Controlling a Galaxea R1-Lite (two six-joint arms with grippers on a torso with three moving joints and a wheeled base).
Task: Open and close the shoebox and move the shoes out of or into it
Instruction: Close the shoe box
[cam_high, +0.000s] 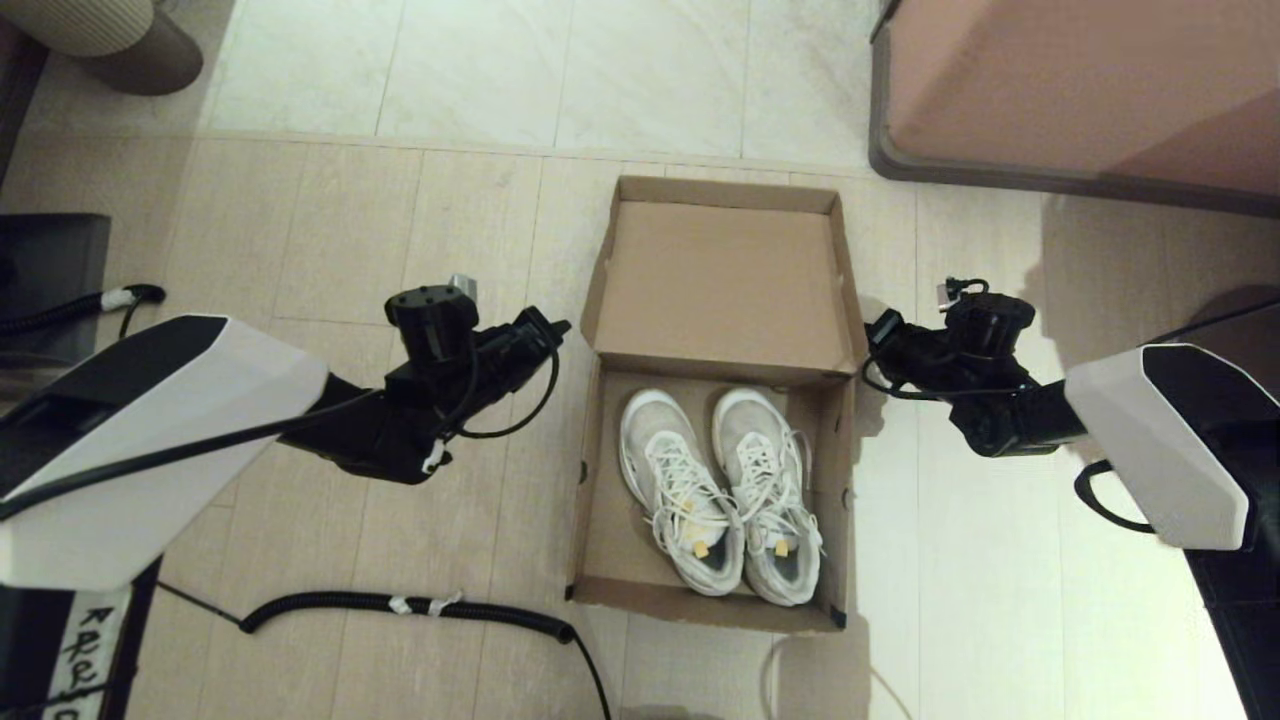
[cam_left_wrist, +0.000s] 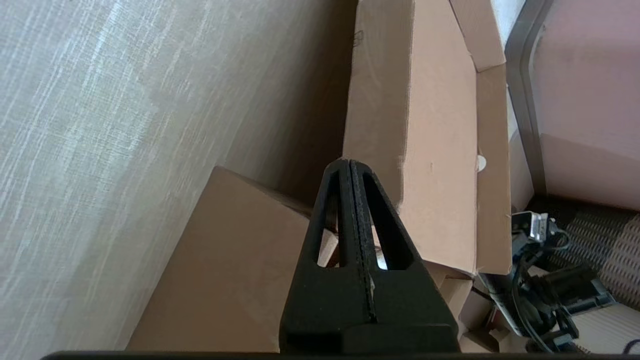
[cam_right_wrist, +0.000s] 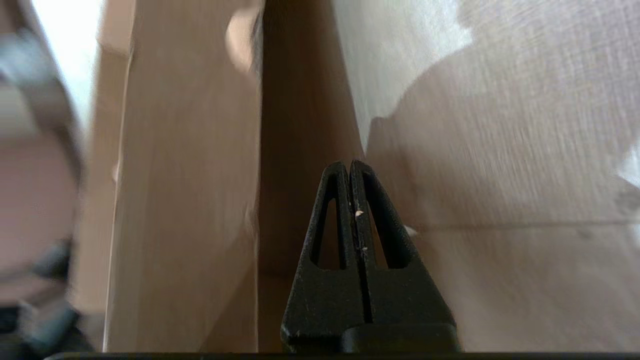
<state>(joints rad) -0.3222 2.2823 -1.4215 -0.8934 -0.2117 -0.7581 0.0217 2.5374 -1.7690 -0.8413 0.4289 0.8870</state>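
The brown cardboard shoebox (cam_high: 600, 560) stands on the floor in the middle of the head view, its hinged lid (cam_high: 722, 280) raised behind it. Both white and grey mesh sneakers (cam_high: 720, 490) lie side by side inside, toes toward the lid. My left gripper (cam_high: 558, 328) hovers just left of the lid's hinge corner, shut and empty; its wrist view shows the fingers (cam_left_wrist: 350, 167) pressed together before the box wall (cam_left_wrist: 230, 270) and lid (cam_left_wrist: 435, 130). On the lid's right side my right gripper (cam_high: 872, 325) is shut too, its tips (cam_right_wrist: 348, 165) beside the lid's edge (cam_right_wrist: 185, 175).
A pinkish cabinet with a grey base (cam_high: 1080, 90) stands at the back right. A coiled black cable (cam_high: 400, 605) lies on the floor at the front left. A dark object (cam_high: 50, 270) sits at the far left, and a round beige item (cam_high: 120, 35) at the back left.
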